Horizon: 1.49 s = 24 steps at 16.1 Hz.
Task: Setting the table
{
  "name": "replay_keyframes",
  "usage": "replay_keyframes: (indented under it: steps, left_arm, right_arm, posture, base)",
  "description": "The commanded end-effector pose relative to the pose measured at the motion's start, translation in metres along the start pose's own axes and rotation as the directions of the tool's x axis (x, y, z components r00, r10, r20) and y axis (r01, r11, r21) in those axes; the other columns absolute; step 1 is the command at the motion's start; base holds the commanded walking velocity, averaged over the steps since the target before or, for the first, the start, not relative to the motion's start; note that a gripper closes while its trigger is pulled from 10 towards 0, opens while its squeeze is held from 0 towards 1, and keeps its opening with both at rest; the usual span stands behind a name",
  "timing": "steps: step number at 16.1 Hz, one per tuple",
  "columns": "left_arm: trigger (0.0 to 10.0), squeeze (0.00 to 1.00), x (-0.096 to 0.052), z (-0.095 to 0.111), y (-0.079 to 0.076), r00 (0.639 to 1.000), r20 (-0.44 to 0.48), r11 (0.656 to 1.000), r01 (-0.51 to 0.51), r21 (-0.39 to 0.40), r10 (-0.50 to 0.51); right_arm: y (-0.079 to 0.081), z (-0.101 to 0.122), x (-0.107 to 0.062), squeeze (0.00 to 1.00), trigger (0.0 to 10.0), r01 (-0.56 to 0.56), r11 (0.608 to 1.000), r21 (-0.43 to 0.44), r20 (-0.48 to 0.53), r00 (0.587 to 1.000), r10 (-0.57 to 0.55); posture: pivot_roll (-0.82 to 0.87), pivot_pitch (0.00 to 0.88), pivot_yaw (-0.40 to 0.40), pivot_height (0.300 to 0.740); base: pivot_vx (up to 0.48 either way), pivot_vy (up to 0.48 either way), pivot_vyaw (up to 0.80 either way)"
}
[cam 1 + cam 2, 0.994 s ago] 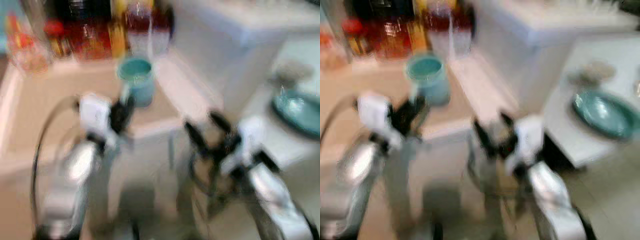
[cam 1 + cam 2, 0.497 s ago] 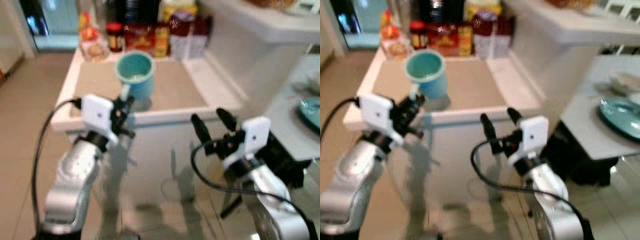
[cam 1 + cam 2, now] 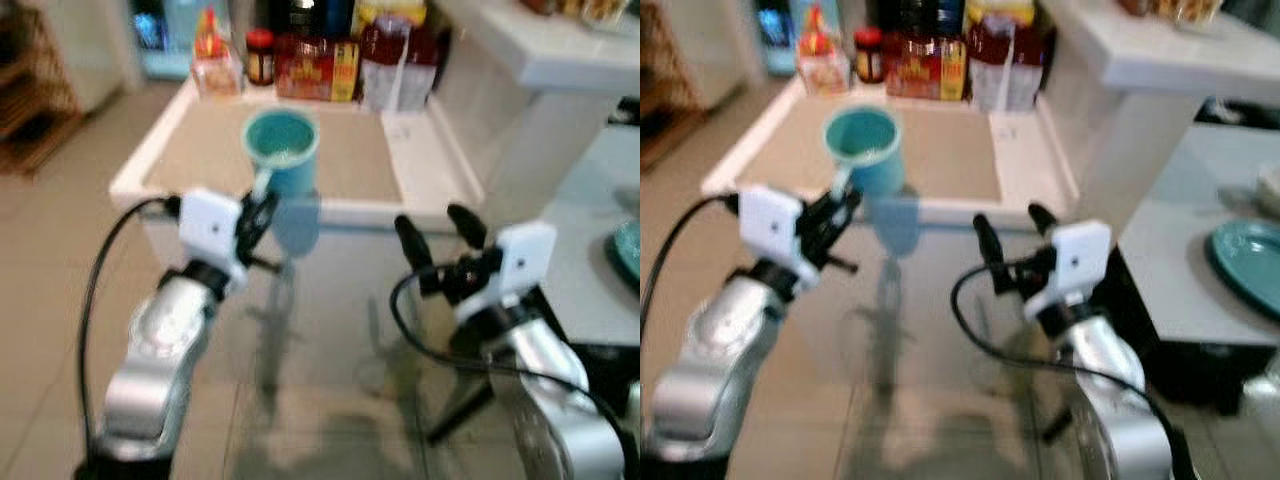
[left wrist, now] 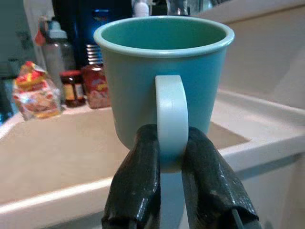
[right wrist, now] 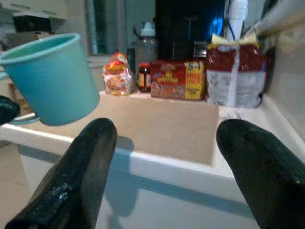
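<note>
The left gripper (image 4: 164, 160) pinches only the teal mug (image 3: 283, 150) handle, so it could swing loose; the right gripper (image 3: 437, 235) hangs released.

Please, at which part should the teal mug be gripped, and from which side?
Grip the handle, coming from the robot's side. The teal mug is roughly upright with its handle turned toward the robot, and the left gripper already pinches it between its fingers.

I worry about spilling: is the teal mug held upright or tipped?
Roughly upright. The teal mug has its rim tilted somewhat toward the handle and mouth upward, its handle pinched by the left end effector.
</note>
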<state>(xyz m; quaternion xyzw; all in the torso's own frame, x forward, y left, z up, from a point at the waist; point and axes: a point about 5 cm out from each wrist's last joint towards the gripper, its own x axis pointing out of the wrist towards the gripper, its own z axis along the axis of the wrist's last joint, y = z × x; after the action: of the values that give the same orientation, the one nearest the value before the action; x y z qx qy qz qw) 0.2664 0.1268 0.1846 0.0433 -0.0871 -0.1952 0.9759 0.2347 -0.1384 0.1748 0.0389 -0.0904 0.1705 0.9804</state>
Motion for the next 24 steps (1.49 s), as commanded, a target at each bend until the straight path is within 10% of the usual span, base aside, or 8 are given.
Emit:
replay_keyframes:
  steps: [1,24]
  left_arm:
    - [10.0,0.0,0.005,0.004,-0.006,1.0,0.014,1.0,0.025,0.009,-0.025]
    - [10.0,0.0,0.018,0.006,-0.018,0.994,0.027,0.994,0.107,0.001,-0.107]
  right_arm:
    - [-0.006,0.002,0.0,0.0,10.0,0.02,1.0,-0.003,0.002,1.0,-0.02]
    - [-0.01,0.0,-0.018,0.0,10.0,0.125,0.991,0.05,-0.026,0.992,-0.124]
  posture:
    - [0.04,0.0,-0.017,0.74]
    - [0.0,0.01,0.035,0.74]
  base:
    - [0.0,-0.48,0.8]
    - [0.0,-0.48,0.07]
